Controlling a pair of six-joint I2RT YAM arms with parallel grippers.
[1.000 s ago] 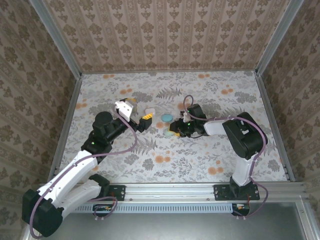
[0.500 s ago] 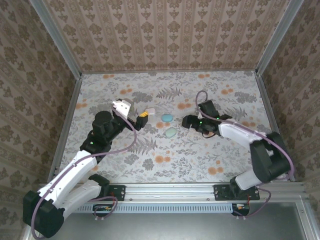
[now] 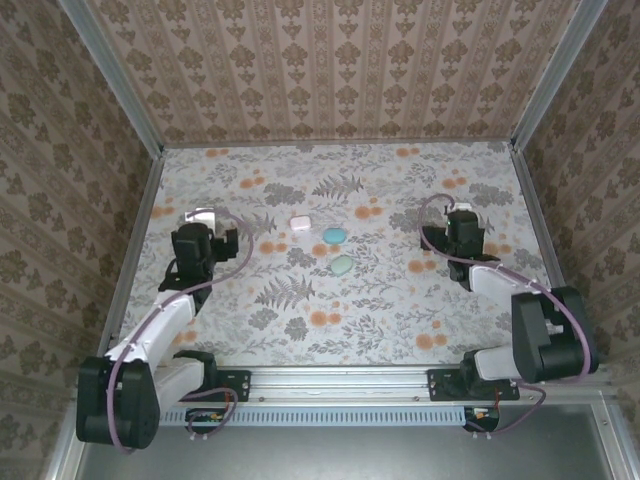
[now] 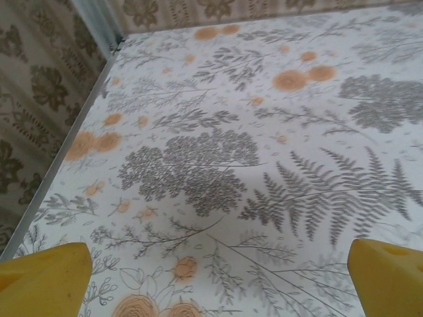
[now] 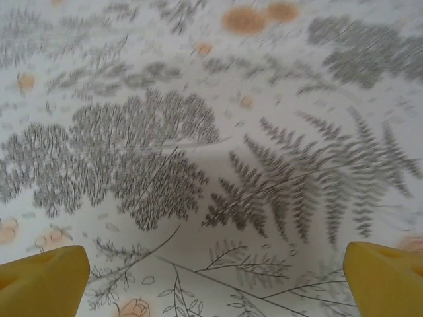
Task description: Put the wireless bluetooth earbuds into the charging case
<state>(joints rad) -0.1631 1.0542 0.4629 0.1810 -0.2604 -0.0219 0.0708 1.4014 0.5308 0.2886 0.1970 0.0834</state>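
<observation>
The left hand (image 4: 215, 282) hangs released over the floral bench (image 3: 400, 320), its yellow fingertips (image 4: 39, 281) spread wide. Three pebble-like cases lie close together mid-bench: a white case (image 3: 298, 222), a teal case (image 3: 334, 235) and a pale green case (image 3: 342, 264). The earbuds are too small to make out. The right hand (image 5: 215, 282), also released, sits well right of the cases.

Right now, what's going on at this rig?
Nothing is being handled. The left gripper and right gripper are both open and empty, off to either side over the table. Between the arms lie a white case, a teal case and a pale green case. Whether the earbuds are inside is too small to tell.
</observation>
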